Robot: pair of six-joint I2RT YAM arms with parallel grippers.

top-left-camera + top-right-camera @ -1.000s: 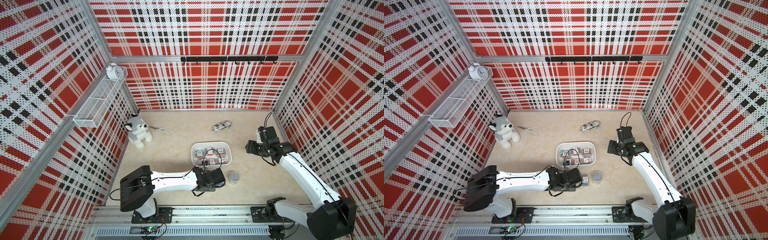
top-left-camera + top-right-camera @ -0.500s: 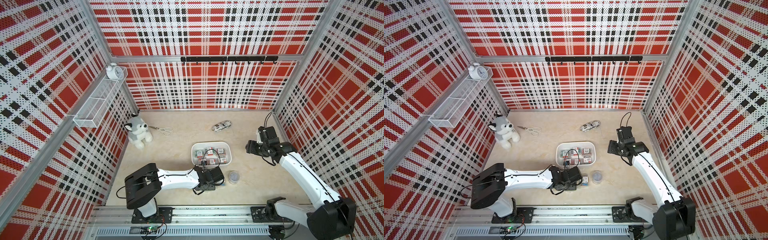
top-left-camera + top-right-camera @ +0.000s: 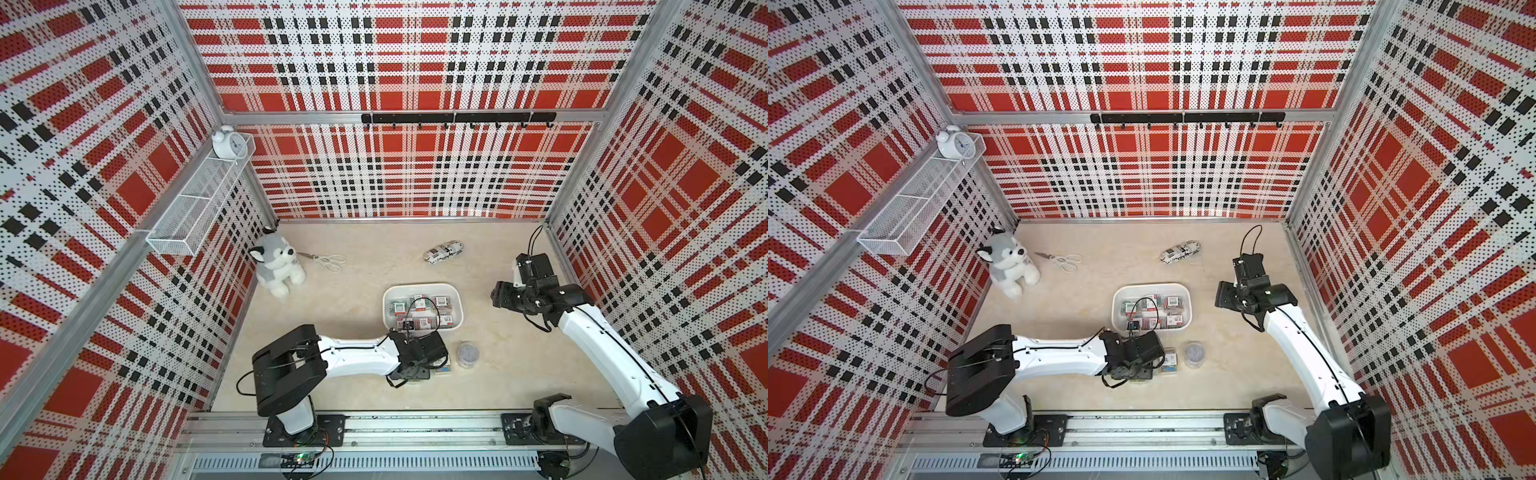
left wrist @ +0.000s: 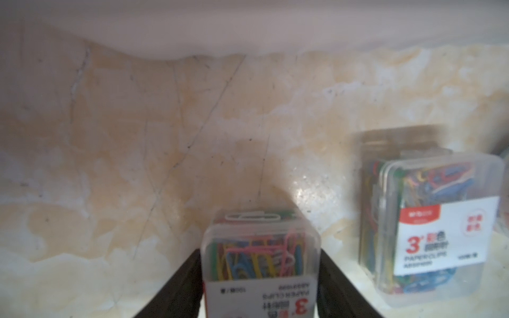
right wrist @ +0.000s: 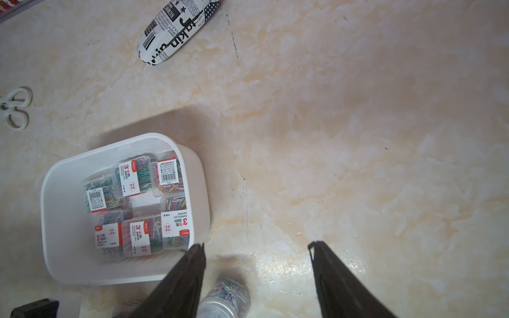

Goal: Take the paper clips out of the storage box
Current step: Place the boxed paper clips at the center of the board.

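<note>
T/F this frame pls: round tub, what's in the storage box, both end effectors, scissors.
1. The round tub stands on the table, outside the storage box. True.
2. The storage box is empty. False: six cases lie in it in the right wrist view.
3. The right end effector holds a case. False: its jaws stand open with nothing between them.
4. A case sits between the fingers of the left end effector. True.
5. The scissors lie in the storage box. False: they lie on the table beside the plush husky.
</note>
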